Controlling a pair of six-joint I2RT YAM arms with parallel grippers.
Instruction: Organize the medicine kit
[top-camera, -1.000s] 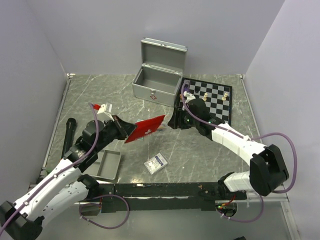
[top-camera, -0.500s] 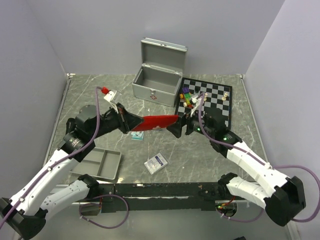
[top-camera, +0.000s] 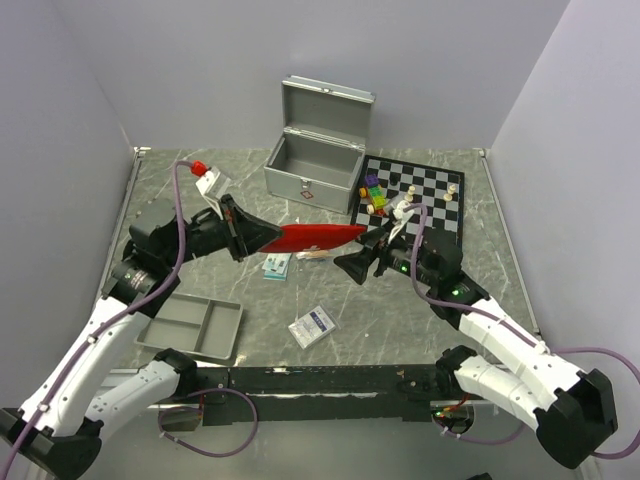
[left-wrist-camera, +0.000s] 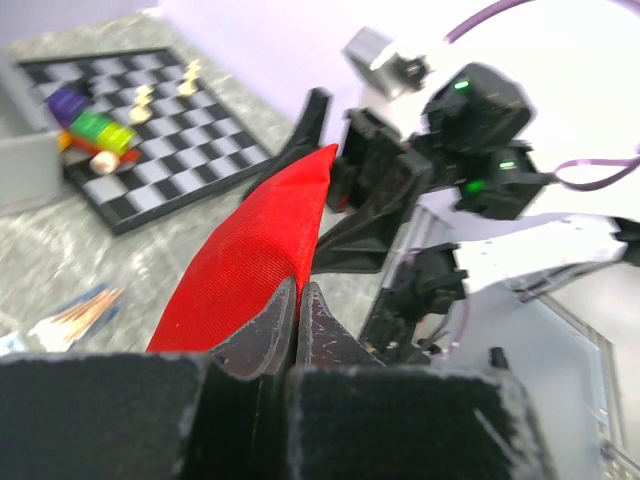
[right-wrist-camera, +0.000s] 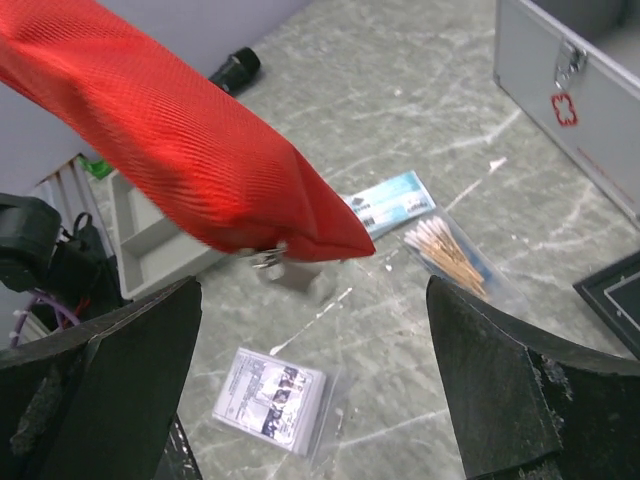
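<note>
My left gripper (top-camera: 250, 238) is shut on one end of a red fabric pouch (top-camera: 315, 237) and holds it level above the table. In the left wrist view the jaws (left-wrist-camera: 298, 295) pinch the pouch's edge (left-wrist-camera: 250, 260). My right gripper (top-camera: 365, 258) is open wide just past the pouch's free end and touches nothing. In the right wrist view the pouch (right-wrist-camera: 170, 140) hangs ahead of the gripper (right-wrist-camera: 315, 380). The open metal case (top-camera: 315, 165) stands at the back. A blue packet (top-camera: 277, 266), bagged cotton swabs (top-camera: 312, 256) and a clear card packet (top-camera: 312, 326) lie on the table.
A chessboard (top-camera: 430, 195) with small pieces and coloured blocks lies at the back right, next to the case. A grey divided tray (top-camera: 195, 328) sits at the front left. A black cylinder (right-wrist-camera: 235, 68) lies by the left wall in the right wrist view.
My left gripper has raised the pouch and levelled it toward the right. My right gripper has risen and opened wider at the pouch's free end. The blue packet and swabs now show beneath.
</note>
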